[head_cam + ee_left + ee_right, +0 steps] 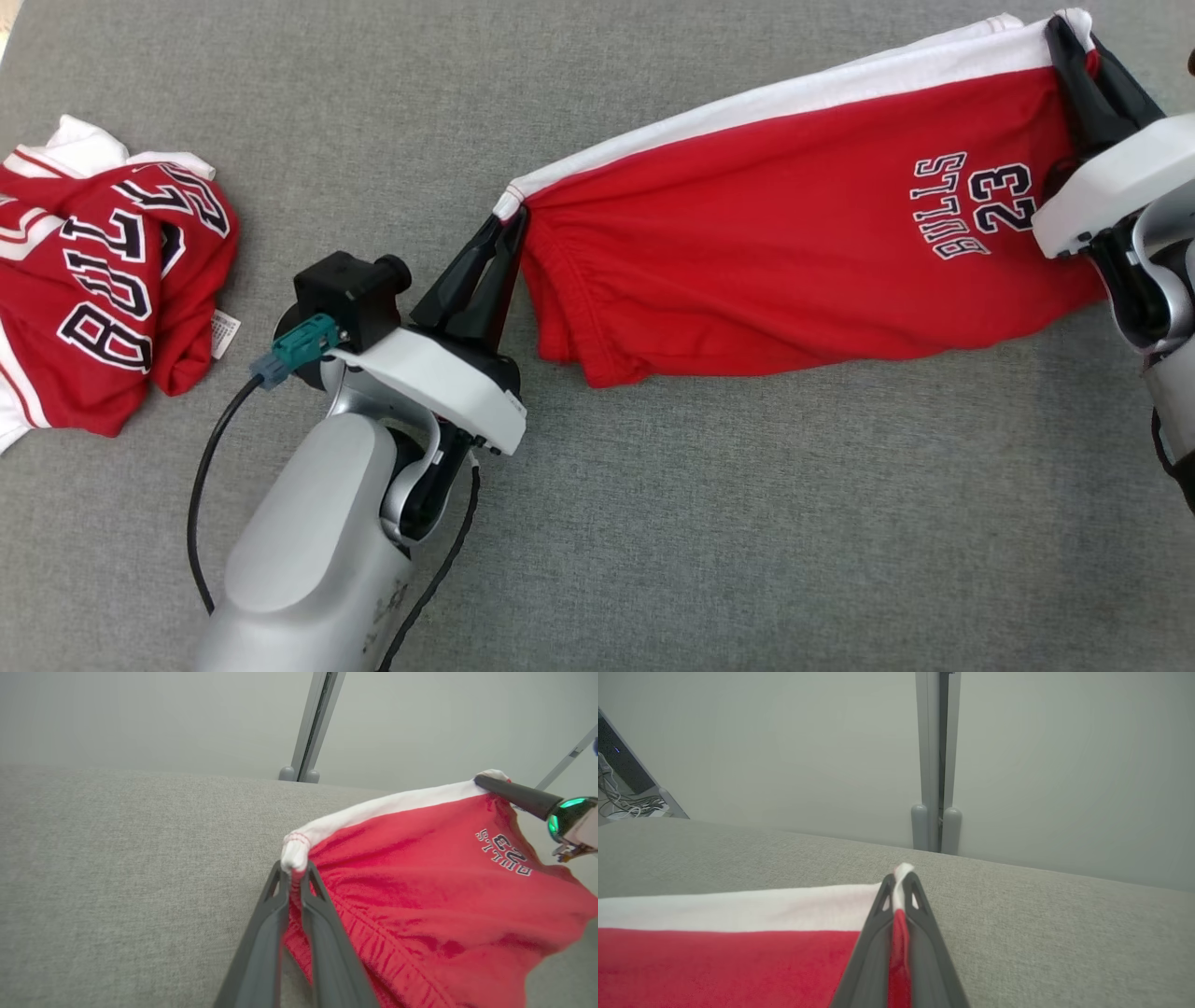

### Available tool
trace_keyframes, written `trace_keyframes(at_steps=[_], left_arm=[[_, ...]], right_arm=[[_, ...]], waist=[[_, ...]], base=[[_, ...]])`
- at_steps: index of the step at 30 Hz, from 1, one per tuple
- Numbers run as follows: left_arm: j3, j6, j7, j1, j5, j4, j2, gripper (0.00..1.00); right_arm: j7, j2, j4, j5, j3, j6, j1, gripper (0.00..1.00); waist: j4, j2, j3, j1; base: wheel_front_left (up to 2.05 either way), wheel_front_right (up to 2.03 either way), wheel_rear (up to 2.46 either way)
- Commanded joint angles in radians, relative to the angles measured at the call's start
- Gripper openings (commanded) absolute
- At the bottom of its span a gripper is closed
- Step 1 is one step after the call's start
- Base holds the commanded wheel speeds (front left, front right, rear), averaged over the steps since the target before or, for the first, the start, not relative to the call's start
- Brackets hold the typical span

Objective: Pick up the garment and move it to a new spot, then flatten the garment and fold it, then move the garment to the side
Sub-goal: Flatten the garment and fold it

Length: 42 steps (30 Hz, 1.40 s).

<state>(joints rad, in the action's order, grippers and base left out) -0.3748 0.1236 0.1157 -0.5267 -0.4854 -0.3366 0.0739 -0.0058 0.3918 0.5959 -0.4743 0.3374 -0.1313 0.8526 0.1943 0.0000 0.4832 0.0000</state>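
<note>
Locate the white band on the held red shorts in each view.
Head view: white band along the far edge of the shorts, from centre to upper right.
Left wrist view: white band from the left tool at centre up to the right.
Right wrist view: white band at lower left, ending at centre.
Shared landmark: right tool pinching the band's end.
</note>
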Motion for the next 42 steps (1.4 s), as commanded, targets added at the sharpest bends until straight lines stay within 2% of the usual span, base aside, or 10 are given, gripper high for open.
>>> trace_keyframes(at_steps=[1, 2, 3, 4, 5, 10, 14, 23, 29, 42], left_arm=[[-0.013, 0.006, 0.007, -0.042, -0.010, -0.030, 0.000, 0.00], [-0.025, 0.007, 0.004, -0.059, -0.014, -0.050, -0.002, 0.01], [-0.036, 0.007, 0.003, -0.070, -0.023, -0.067, -0.003, 0.35], [-0.044, 0.007, 0.005, -0.081, -0.030, -0.083, -0.002, 0.84], [-0.051, 0.008, 0.011, -0.091, -0.033, -0.095, -0.001, 1.00], [-0.054, 0.009, 0.071, -0.094, -0.042, -0.124, -0.001, 1.00], [-0.024, -0.024, 0.130, -0.048, -0.021, -0.103, 0.005, 1.00], [0.104, -0.120, 0.148, 0.084, 0.099, 0.113, 0.024, 1.00], [0.164, -0.126, 0.149, 0.169, 0.174, 0.189, 0.047, 1.00], [0.189, -0.133, 0.149, 0.338, 0.227, 0.182, 0.079, 1.00]], right_arm=[[-0.027, 0.005, 0.046, -0.006, 0.021, 0.001, 0.043, 0.00], [-0.037, 0.004, 0.077, -0.006, 0.038, 0.001, 0.064, 0.00], [-0.048, -0.001, 0.101, -0.011, 0.054, 0.001, 0.079, 0.07], [-0.058, -0.006, 0.128, -0.011, 0.072, 0.001, 0.094, 0.42], [-0.078, -0.011, 0.146, -0.012, 0.086, 0.001, 0.109, 1.00], [-0.178, -0.034, 0.202, -0.021, 0.120, 0.001, 0.121, 1.00], [-0.246, -0.056, 0.191, -0.038, 0.123, 0.001, 0.073, 1.00], [-0.259, -0.079, -0.076, 0.053, -0.034, 0.001, -0.143, 1.00], [-0.260, -0.116, -0.244, 0.125, -0.136, 0.001, -0.341, 1.00], [-0.163, -0.191, -0.464, 0.200, -0.223, 0.001, -0.671, 1.00]], waist=[[0.020, 0.0000, 0.024, 0.0000], [0.022, 0.0000, 0.029, 0.0000], [0.024, 0.0000, 0.031, 0.0000], [0.025, 0.0000, 0.033, 0.0000], [0.024, 0.0000, 0.035, 0.0000], [0.012, 0.0000, 0.027, 0.0000], [-0.014, 0.0000, -0.001, 0.0000], [-0.080, 0.0000, -0.081, 0.0000], [-0.122, 0.0000, -0.145, 0.0000], [-0.181, 0.0000, -0.237, 0.0000]], base=[[0.00, 0.00, 0.00], [0.00, 0.00, 0.00], [0.00, 0.00, 0.00], [0.00, 0.00, 0.00], [0.00, 0.00, 0.00], [0.00, 0.00, 0.00], [0.00, 0.00, 0.00], [0.00, 0.00, 0.00], [0.00, 0.00, 0.00], [0.00, 0.00, 0.00]])
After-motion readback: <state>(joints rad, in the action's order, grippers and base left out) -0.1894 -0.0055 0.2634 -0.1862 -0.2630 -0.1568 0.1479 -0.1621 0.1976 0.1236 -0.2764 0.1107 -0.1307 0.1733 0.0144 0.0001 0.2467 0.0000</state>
